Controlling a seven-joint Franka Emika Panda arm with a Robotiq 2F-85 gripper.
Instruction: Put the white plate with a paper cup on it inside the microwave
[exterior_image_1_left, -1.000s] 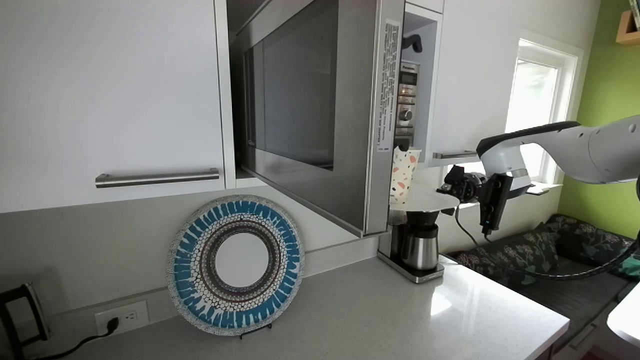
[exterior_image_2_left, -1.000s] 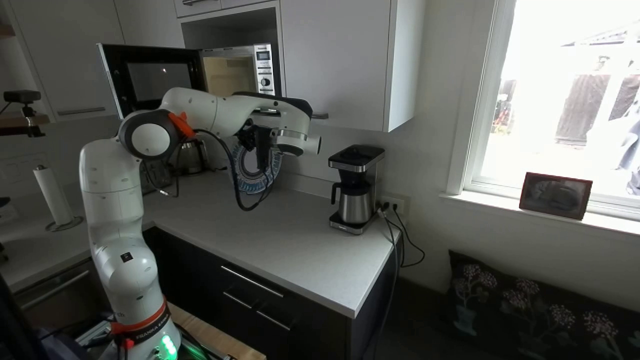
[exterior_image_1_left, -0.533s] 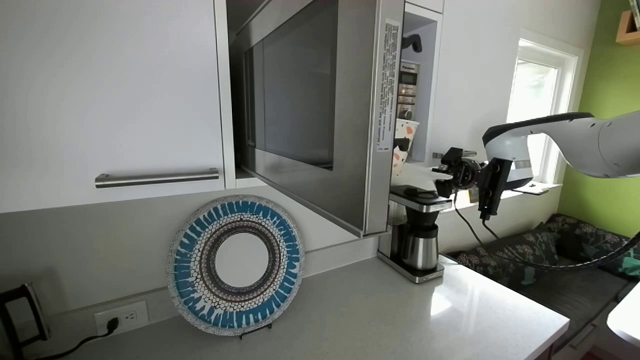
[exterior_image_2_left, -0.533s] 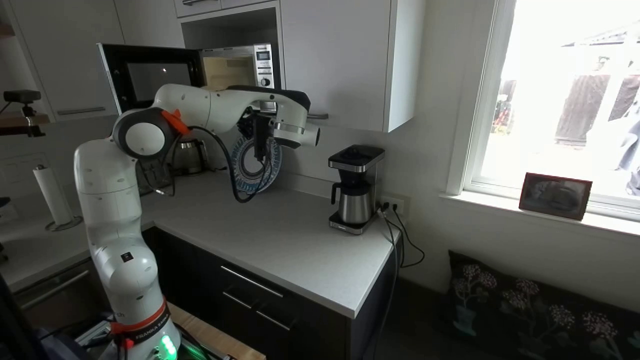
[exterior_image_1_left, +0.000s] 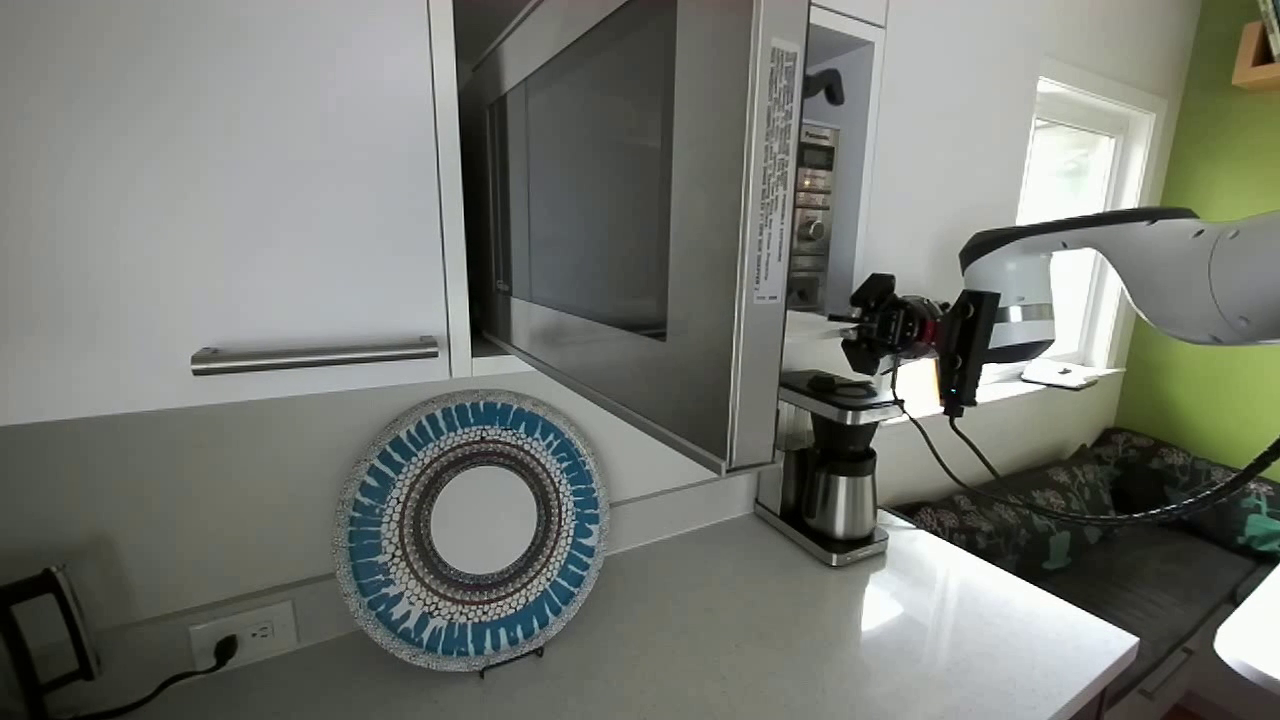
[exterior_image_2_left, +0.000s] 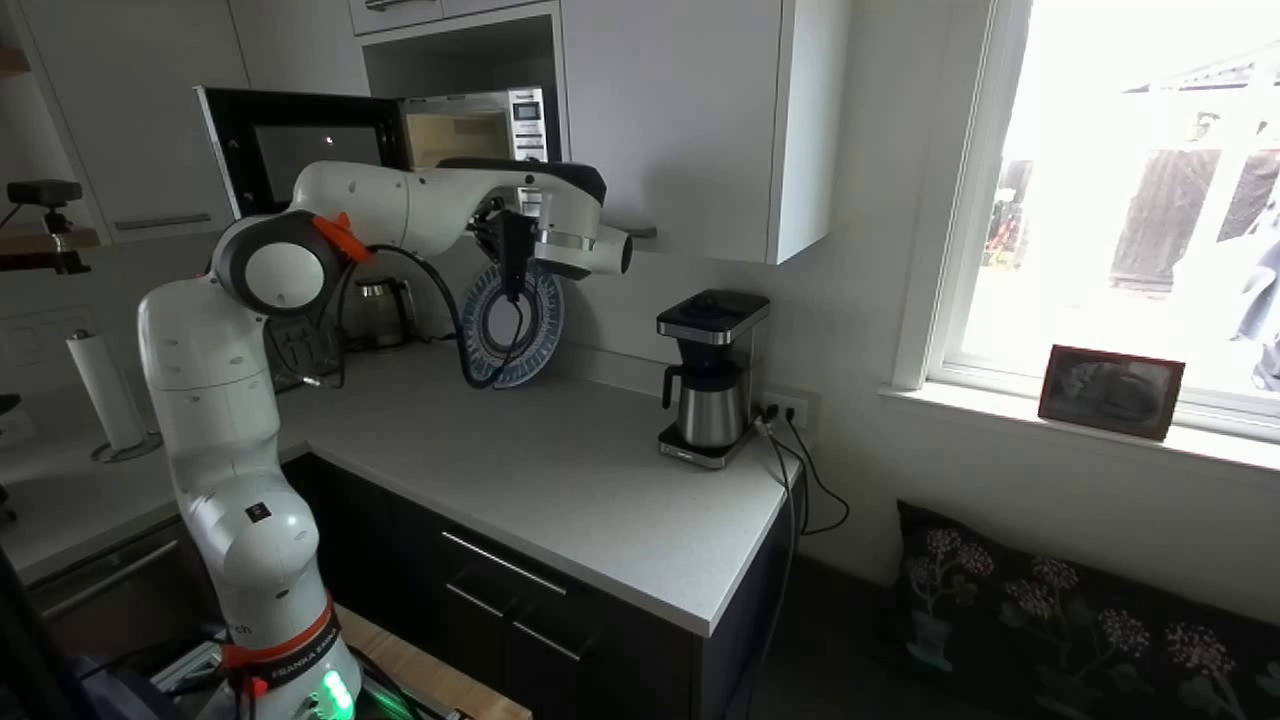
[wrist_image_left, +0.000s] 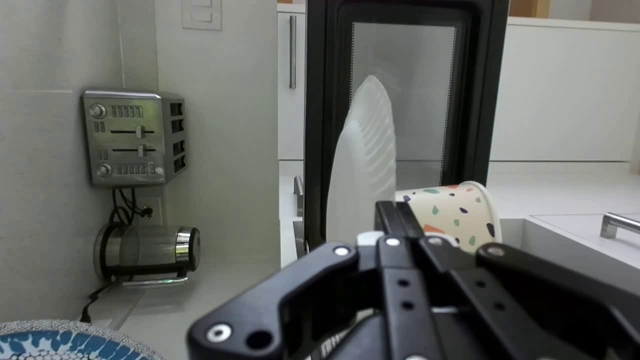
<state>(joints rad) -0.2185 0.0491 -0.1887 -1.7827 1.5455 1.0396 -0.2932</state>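
- So the arm just came up a bit and over toward the open microwave door. Half a second ago the paper cup was poking out past the door's edge in an exterior view; now the door hides it there.
- Wrist view's lying on its side but still has it: cup on the white plate, and it doesn't look tipped to me.
- The gripper is clamped on the plate's rim, jaws nearly together, rest of the plate sticking out ahead.
- Not in the microwave yet: plate and cup are in the air near the open door, well above the counter.
- My read: that rise was to get level with the opening, so lining up and sliding in should be next.
- Only worry: it's a one-edge grip, so a sag or bump could send the cup sliding.
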